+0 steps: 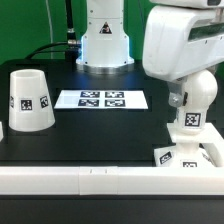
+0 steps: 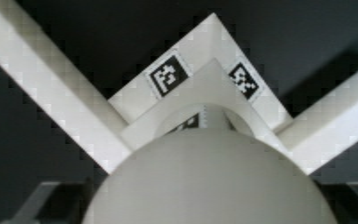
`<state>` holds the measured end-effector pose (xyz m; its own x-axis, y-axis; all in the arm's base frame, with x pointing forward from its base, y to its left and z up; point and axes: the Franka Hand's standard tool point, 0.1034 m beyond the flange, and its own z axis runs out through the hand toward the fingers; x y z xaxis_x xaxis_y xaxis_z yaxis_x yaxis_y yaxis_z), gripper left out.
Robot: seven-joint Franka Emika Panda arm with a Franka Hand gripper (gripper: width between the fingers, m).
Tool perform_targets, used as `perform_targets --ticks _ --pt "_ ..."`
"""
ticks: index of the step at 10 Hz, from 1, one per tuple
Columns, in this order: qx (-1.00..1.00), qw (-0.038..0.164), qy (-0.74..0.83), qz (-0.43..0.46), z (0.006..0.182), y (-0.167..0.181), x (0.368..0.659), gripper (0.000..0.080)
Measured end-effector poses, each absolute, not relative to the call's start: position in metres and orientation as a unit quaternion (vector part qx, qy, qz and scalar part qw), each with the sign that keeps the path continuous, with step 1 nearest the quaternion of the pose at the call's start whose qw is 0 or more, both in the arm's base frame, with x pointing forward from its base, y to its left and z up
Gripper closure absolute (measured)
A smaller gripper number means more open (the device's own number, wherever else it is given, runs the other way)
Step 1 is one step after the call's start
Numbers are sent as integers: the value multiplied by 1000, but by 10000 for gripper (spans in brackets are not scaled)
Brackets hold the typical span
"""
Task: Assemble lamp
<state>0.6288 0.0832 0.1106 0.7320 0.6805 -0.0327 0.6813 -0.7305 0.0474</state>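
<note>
The lamp's flat square base (image 1: pixel 188 156) lies in the front corner at the exterior view's right, tags on its top. The bulb post (image 1: pixel 187 121) stands upright on it, a tag on its side. My gripper (image 1: pixel 182 101) is shut on the post's rounded top from above. In the wrist view the round bulb top (image 2: pixel 201 170) fills the space between my jaws, with the base (image 2: pixel 204 62) and its two tags beneath it. The tapered shade (image 1: pixel 29 100) stands apart, wide end down, at the exterior view's left.
The marker board (image 1: pixel 102 99) lies flat mid-table. A white rail (image 1: pixel 80 178) runs along the front edge and meets a side rail (image 2: pixel 51 90) at the corner around the base. The arm's pedestal (image 1: pixel 104 42) stands at the back.
</note>
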Motion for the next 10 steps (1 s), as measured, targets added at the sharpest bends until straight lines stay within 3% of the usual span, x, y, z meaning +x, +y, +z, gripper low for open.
perform_targets --ticks 4,6,10 --pt "970 26 242 -3 110 84 628 223" --pt "994 7 109 -2 109 86 627 222" --pt "995 -2 -95 -7 109 87 626 222"
